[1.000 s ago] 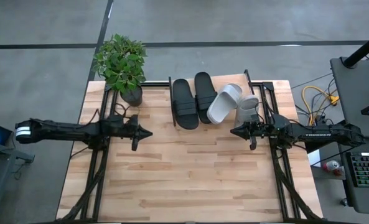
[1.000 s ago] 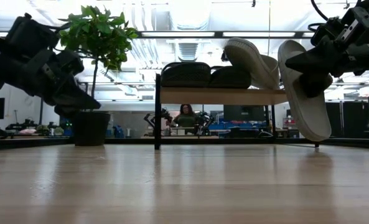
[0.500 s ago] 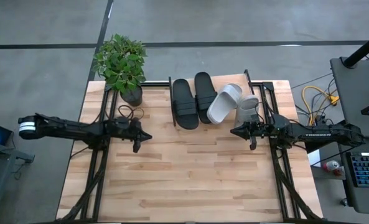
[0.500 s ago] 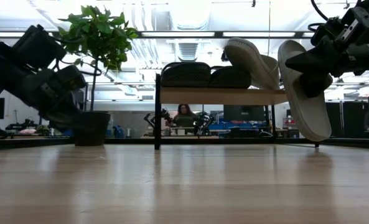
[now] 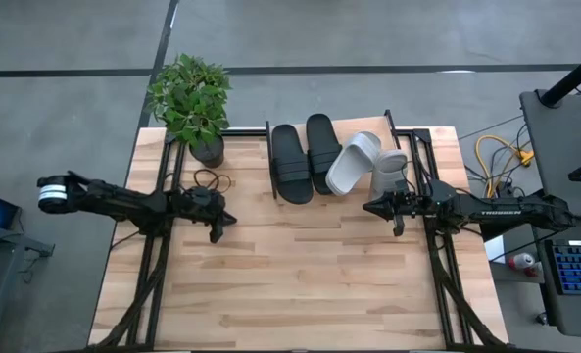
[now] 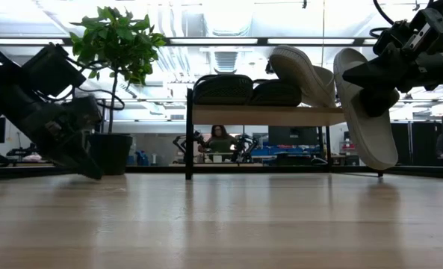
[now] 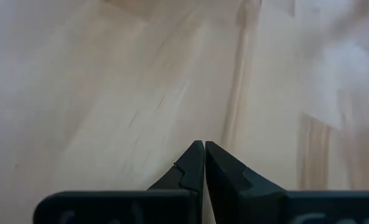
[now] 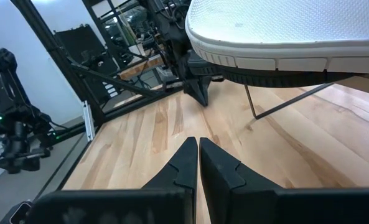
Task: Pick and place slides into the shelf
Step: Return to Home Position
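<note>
Two black slides (image 5: pixel 305 157) lie side by side on the shelf (image 6: pixel 266 114) at the table's (image 5: pixel 300 284) far edge, long axes running front to back. A pale slide (image 5: pixel 353 163) leans diagonally against them. The fourth, also pale (image 6: pixel 364 108), hangs nearly upright at the shelf's right end, just beside the right gripper (image 5: pixel 368 208), jaws closed and empty. The left gripper (image 5: pixel 233 218), jaws closed, hangs low over the bare table near a potted plant (image 5: pixel 192 103).

Upper centre of the high view: slides (image 5: pixel 291 163) on the shelf (image 5: pixel 270 157); plant (image 5: pixel 190 98) at its left on the bench (image 5: pixel 300 275).
</note>
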{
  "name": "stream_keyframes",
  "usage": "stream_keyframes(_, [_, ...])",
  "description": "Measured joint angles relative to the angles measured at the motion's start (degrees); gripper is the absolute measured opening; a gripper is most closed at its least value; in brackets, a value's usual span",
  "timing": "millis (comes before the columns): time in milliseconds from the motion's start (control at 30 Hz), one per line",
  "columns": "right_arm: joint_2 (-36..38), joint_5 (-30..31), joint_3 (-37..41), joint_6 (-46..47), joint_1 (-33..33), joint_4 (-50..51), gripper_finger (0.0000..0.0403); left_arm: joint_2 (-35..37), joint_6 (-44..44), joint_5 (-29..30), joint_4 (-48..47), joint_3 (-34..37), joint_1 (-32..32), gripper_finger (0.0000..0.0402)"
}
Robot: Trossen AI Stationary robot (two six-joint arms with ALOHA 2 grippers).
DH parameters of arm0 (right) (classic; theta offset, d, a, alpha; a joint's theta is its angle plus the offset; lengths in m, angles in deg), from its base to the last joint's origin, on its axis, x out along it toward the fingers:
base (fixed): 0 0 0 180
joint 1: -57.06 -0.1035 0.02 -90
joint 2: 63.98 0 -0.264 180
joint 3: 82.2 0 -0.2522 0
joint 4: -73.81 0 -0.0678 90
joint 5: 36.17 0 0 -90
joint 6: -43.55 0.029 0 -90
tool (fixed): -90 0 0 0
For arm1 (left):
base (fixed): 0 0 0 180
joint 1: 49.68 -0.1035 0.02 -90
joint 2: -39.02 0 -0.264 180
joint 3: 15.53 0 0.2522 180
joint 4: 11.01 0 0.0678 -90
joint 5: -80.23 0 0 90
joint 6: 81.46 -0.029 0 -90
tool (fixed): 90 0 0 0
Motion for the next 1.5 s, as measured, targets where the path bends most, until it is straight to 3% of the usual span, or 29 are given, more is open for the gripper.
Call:
stream_keyframes(300, [0.0, 0.0, 0.0, 0.0, 0.0, 0.0, 0.0009, -4.0, 0.0, -0.2, 1.6, -0.2, 0.0, 0.0000])
stream_keyframes(800, [0.0, 0.0, 0.0, 0.0, 0.0, 0.0, 0.0008, -8.4, 0.0, 0.1, 12.4, -0.6, 0.0, 0.0000])
stream_keyframes(1500, [0.0, 0.0, 0.0, 0.0, 0.0, 0.0, 0.0009, -13.9, 0.0, -0.1, 14.2, -0.9, 0.0, 0.0000])
